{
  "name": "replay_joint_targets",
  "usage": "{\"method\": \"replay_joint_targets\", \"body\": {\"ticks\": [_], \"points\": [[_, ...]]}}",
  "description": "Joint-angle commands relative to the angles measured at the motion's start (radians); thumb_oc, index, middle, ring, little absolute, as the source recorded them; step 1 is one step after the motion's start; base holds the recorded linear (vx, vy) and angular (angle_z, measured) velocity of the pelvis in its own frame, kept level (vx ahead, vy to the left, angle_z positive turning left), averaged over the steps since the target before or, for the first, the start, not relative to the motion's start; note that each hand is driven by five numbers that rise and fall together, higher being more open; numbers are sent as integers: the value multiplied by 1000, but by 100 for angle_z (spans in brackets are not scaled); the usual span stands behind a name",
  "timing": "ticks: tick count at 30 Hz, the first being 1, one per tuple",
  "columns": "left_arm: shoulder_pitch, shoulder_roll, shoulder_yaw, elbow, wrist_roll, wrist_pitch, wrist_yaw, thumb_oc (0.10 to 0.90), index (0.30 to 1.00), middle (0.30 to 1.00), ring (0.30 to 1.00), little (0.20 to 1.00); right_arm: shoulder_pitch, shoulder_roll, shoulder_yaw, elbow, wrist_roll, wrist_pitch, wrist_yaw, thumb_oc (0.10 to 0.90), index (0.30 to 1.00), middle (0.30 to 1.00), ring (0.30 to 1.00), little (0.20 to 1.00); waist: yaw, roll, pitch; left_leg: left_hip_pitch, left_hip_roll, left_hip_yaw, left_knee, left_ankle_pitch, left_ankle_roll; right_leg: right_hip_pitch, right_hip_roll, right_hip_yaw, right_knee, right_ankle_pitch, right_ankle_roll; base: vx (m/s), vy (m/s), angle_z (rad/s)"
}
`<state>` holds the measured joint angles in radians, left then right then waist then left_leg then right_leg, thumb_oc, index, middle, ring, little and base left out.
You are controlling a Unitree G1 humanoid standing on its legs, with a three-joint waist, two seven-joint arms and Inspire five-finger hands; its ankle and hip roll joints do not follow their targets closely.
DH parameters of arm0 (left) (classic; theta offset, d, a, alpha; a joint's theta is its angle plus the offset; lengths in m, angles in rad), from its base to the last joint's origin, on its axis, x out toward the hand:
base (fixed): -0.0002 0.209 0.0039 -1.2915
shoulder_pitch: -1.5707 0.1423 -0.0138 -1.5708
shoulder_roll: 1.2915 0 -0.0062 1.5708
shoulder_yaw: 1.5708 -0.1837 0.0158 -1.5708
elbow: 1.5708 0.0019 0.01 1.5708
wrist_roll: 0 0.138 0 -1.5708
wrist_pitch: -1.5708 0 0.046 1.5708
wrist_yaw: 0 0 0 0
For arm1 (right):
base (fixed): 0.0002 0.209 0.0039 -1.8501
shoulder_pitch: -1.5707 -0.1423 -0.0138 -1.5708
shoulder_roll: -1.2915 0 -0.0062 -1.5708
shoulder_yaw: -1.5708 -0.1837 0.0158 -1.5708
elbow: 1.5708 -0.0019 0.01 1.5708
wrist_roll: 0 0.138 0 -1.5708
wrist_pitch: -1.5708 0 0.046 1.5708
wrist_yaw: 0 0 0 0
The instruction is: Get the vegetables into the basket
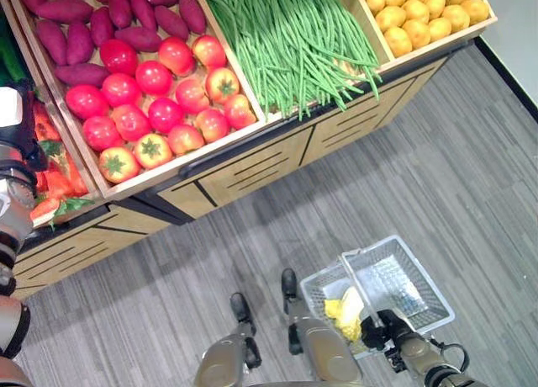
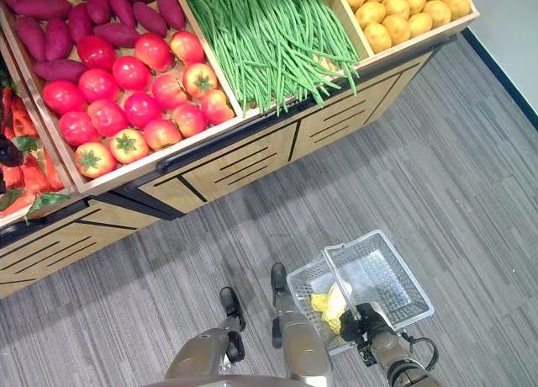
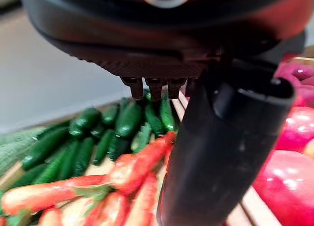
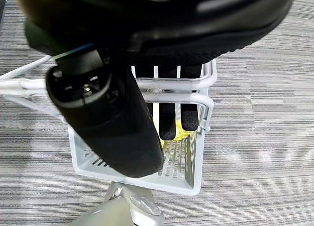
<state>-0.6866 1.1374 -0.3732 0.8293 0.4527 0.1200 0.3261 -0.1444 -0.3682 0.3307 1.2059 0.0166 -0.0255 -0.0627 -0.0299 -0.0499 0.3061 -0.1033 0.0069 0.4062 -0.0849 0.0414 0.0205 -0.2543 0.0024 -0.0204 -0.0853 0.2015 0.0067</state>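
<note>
My left hand (image 1: 17, 130) hovers over the carrots (image 3: 137, 167) in the stand's far-left bin, its fingers (image 3: 152, 86) straight and holding nothing. Cucumbers (image 3: 98, 137) lie just behind the carrots. Low at my right side hangs a light grey plastic basket (image 1: 424, 271). My right hand (image 1: 391, 328) is shut on its handle (image 4: 171, 96), fingers (image 4: 174, 120) curled over it. A yellow item (image 1: 340, 313) and something white lie in the basket.
The wooden stand holds tomatoes (image 1: 151, 92), purple sweet potatoes (image 1: 92, 25), green beans (image 1: 294, 42) and round yellow produce (image 1: 420, 8) in separate bins. Grey striped floor (image 1: 471, 177) spreads between the stand's front and the basket.
</note>
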Motion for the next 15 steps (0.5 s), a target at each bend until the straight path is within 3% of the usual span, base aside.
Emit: {"method": "replay_joint_targets", "body": {"ticks": [1, 8, 15], "points": [[-38, 121, 58, 19, 35, 41, 93, 900, 1000, 1000, 1000, 1000, 108, -4, 3, 38, 11, -1, 6, 400, 300, 300, 300, 300, 7, 20, -82, -48, 15, -66, 81, -80, -19, 28, -70, -29, 49, -143, 115, -15, 0, 9], [-8, 118, 82, 46, 47, 55, 70, 900, 1000, 1000, 1000, 1000, 99, -10, 3, 35, 2, 3, 8, 400, 300, 300, 300, 300, 11, 12, -73, -65, 17, -71, 83, -75, -17, 13, -69, -30, 51, -138, 112, -6, -1, 2], [-68, 93, 18, 153, 36, 51, 51, 900, 1000, 1000, 1000, 1000, 88, -18, 9, 34, 6, 0, 3, 400, 300, 300, 300, 300, 5, -5, -62, -108, 21, -80, 97, -67, -16, -16, -65, -35, 51, -128, 111, 0, 0, 0]]}}
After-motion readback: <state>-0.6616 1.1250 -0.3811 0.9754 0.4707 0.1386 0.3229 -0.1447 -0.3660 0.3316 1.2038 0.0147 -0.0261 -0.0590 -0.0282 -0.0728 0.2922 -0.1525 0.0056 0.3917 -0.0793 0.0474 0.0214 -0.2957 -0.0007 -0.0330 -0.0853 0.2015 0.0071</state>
